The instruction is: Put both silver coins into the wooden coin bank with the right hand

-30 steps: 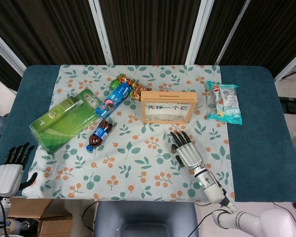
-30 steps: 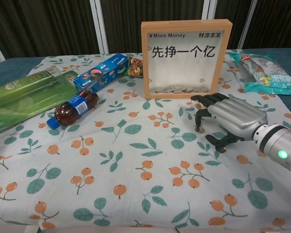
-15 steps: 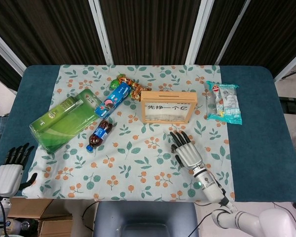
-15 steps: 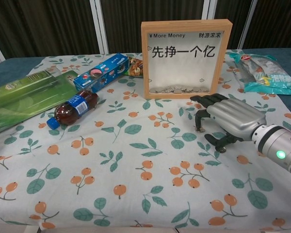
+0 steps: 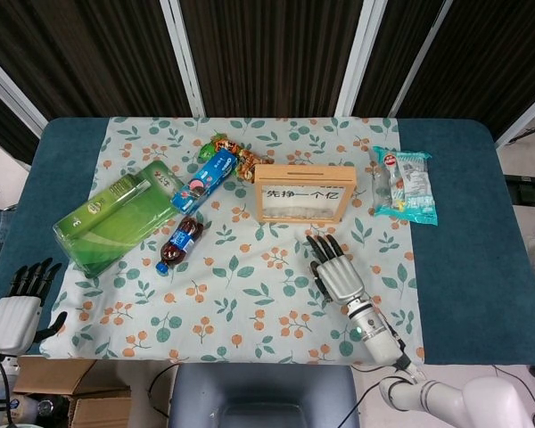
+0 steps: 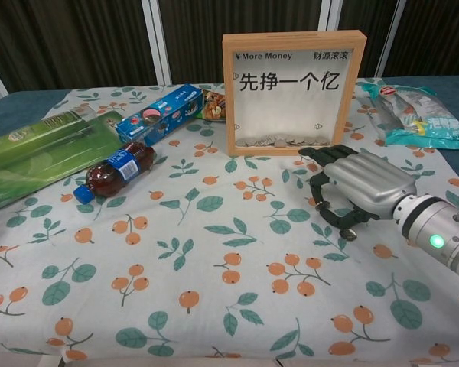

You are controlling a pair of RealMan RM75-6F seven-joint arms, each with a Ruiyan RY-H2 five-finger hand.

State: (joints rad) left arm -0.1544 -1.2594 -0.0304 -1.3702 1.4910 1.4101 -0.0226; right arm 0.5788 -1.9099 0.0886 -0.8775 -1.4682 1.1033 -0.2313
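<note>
Coins to pick: none visible on cloth; some lie inside bank [image 6: 294, 90], behind its window.
Right hand [image 6: 359, 184] just in front of bank, palm down, fingers [image 6: 321, 203] curled toward cloth; hold cannot tell.
Advice: pinch coin edge-on, lift to top slot.
Bank reads "More Money".
Left hand [image 5: 18, 308] idle, off table, empty.

1. Right robot hand [image 6: 359, 183]: silver back, black fingers [image 6: 319, 157]; a green light glows on its wrist.
2. Cloth [image 5: 241, 303] beneath the right robot hand: white, printed with green leaves and orange berries.
3. Desk [image 5: 464, 267]: dark teal.
4. Coin bank [image 6: 293, 92], just beyond the right robot hand: light wood frame, white panel, black characters.
5. Snack packet [image 6: 417, 115], beyond the right robot hand to its right: turquoise.
6. Box [image 5: 116, 218], far to its left: green.
7. Bottle [image 6: 115, 172], to its left: dark contents, blue label and cap.
8. Left robot hand [image 5: 18, 308]: silver back, black fingers.
</note>
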